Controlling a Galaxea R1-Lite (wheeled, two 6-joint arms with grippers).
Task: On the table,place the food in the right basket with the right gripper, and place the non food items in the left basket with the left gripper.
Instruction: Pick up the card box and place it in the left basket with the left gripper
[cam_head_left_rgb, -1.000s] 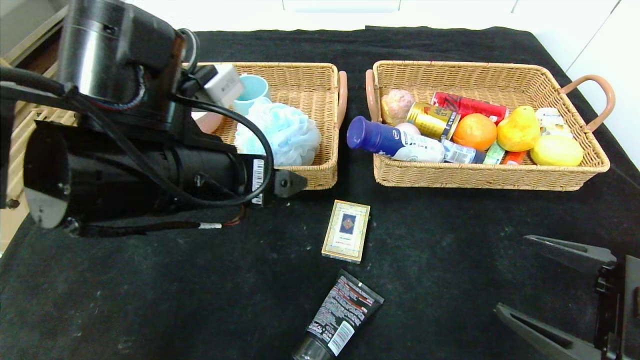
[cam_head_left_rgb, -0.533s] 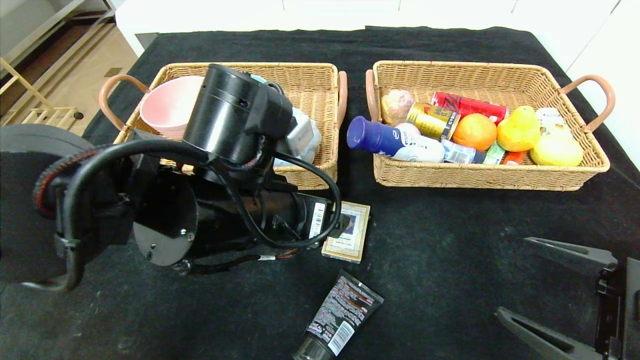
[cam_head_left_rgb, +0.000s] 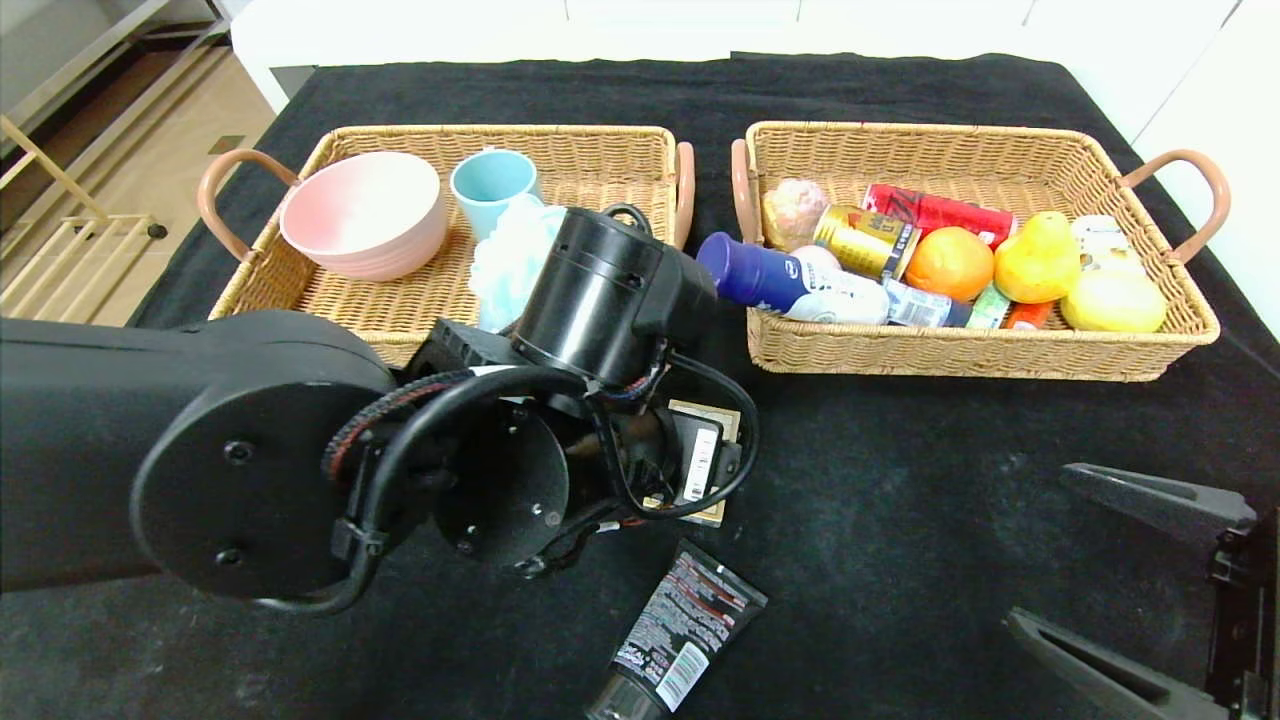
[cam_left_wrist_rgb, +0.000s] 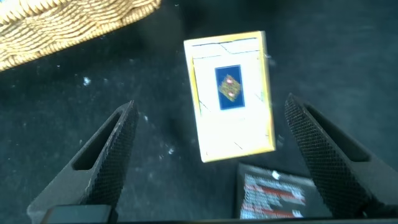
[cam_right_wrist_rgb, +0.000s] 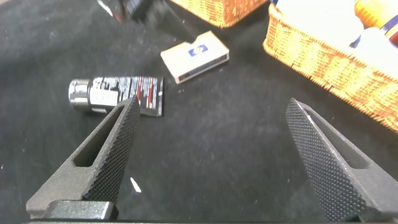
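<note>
The left gripper (cam_left_wrist_rgb: 205, 143) hangs over the card box (cam_left_wrist_rgb: 233, 93) near the middle of the worktop (cam_head_left_rgb: 900, 480), its fingers spread wide apart with the box lying flat between them and touching neither. The black tube (cam_left_wrist_rgb: 273, 196) lies just beside the box on the side toward the worktop's near edge, close enough that its end shows between the fingers too. The left basket (cam_head_left_rgb: 600, 150), toward the far left corner, holds the pink bowl (cam_head_left_rgb: 362, 212), a blue cup (cam_head_left_rgb: 492, 183) and a pale blue sponge (cam_head_left_rgb: 505, 262). The right basket (cam_head_left_rgb: 960, 150), toward the far right corner, holds the orange (cam_head_left_rgb: 948, 262), the yellow pear-shaped fruit (cam_head_left_rgb: 1038, 257) and the white bottle (cam_head_left_rgb: 790, 282), whose blue cap overhangs the rim. The right gripper (cam_right_wrist_rgb: 217, 162) is parked by the near right corner, fingers apart and empty.

The risk here seems to be the flat box: it sits low on the cloth, so closing fingers could skate over it or push it aside. A descent slightly off could also catch the tube, or pinch cloth with the box.
</note>
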